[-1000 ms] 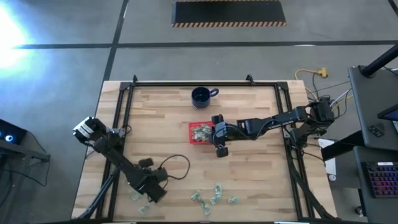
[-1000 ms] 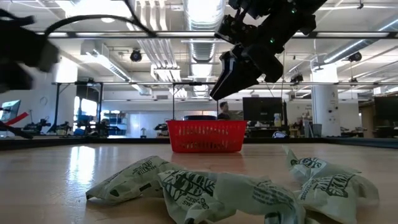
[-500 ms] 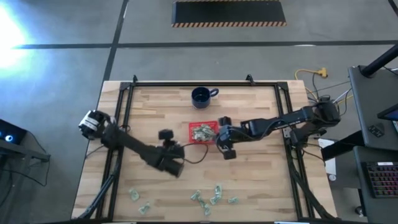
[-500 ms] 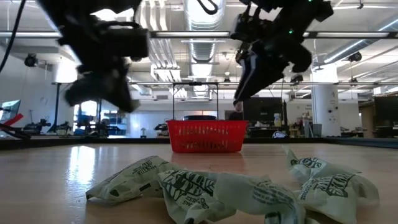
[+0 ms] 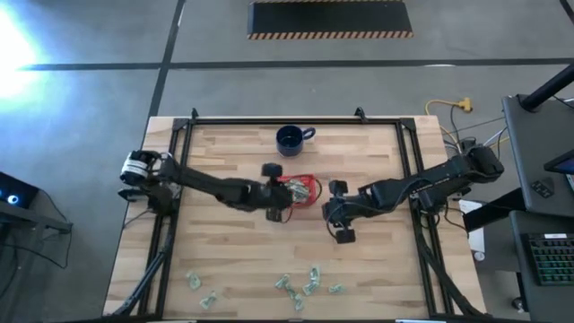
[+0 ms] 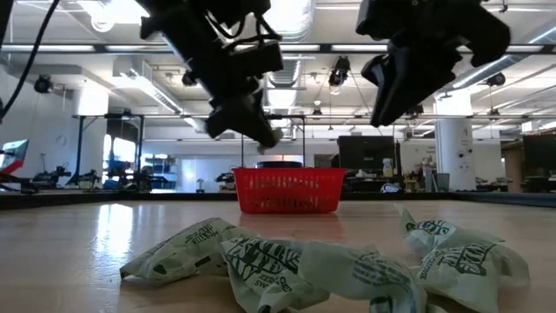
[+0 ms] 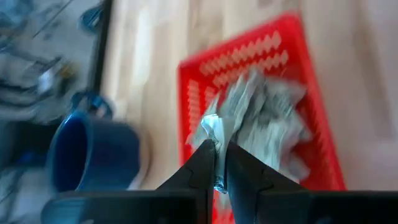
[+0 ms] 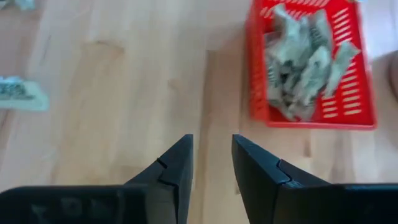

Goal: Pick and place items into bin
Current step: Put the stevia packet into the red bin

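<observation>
- The left gripper [image 5: 285, 213] is seen in the high view near the centre of the frame, at the left edge of the bin [image 5: 310, 182].
- In the left wrist view its fingers [image 7: 204, 163] are pressed almost together, and a small pale crumpled item [image 7: 213, 132] is pinched between their tips, above the red bin [image 7: 202, 84].
- The right gripper [image 5: 334, 221] is found right of centre in the high view, over bare worktop [image 5: 233, 260] just to the lower right of the bin.
- In the right wrist view its fingers [image 8: 178, 167] are parted by a narrow gap; nothing is held between them, and only wood is seen in the gap.
- The bin is partly filled with a heap of items [image 8: 305, 61], shown in the upper right of the right wrist view.
- More loose items [image 5: 308, 283] are scattered along the lower edge of the worktop in the high view; in the low view they fill the foreground [image 6: 287, 263].
- A dark blue mug [image 5: 290, 138] stands above the bin in the high view, apart from it.
</observation>
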{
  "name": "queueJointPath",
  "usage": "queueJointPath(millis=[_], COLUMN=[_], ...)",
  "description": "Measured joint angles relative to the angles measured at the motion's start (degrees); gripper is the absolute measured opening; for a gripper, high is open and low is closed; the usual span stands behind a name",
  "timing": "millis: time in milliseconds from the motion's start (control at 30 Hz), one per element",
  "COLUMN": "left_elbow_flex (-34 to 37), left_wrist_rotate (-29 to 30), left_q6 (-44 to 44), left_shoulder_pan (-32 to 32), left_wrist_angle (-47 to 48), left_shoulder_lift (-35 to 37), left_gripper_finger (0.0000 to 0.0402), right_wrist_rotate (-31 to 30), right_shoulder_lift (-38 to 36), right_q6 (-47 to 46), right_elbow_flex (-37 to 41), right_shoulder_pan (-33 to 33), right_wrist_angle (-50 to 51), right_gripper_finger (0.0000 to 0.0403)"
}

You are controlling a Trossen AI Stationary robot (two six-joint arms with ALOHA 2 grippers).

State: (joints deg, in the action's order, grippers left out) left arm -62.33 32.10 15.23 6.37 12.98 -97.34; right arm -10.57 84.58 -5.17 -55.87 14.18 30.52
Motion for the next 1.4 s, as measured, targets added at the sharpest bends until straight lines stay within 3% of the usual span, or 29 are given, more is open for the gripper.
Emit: queueJointPath(millis=[133, 433, 733, 833, 1000, 1233, 1400], left_elbow_flex=[0.0, 0.0, 0.1, 0.1, 0.1, 0.4, 0.6], left_wrist_rotate=[-8.1, -9.6, -10.1, -10.0, -10.0, -10.0, -10.0], left_q6=[2.2, 5.7, 6.2, 4.2, 0.3, -7.4, -12.2], left_shoulder_pan=[-3.2, -5.8, -5.9, -5.9, -3.8, 0.4, 3.6], left_wrist_angle=[-4.2, -4.5, -4.6, -3.5, 4.0, 12.6, 15.0], left_shoulder_lift=[-0.1, -0.2, -0.2, -0.2, 1.9, 5.9, 8.0], left_gripper_finger=[0.0016, 0.002, 0.0107, 0.013, 0.0141, 0.0142, 0.0142], right_wrist_rotate=[0.0, 0.0, 0.4, 4.4, 16.4, 17.0, 17.0], right_shoulder_lift=[-0.3, -1.1, -0.9, -0.2, 1.2, 4.1, 6.9], right_q6=[-2.3, -8.2, -8.4, -9.4, -10.8, -12.2, -18.2], right_elbow_flex=[1.1, 2.6, 2.8, 2.8, 3.0, 3.3, 3.3], right_shoulder_pan=[1.9, 4.1, 4.1, 4.1, 5.4, 11.7, 16.9], right_wrist_angle=[1.6, 5.6, 2.7, 0.5, -2.8, -10.9, -15.3], right_gripper_finger=[0.0094, 0.0081, 0.0081, 0.0085, 0.0093, 0.0095, 0.0094])
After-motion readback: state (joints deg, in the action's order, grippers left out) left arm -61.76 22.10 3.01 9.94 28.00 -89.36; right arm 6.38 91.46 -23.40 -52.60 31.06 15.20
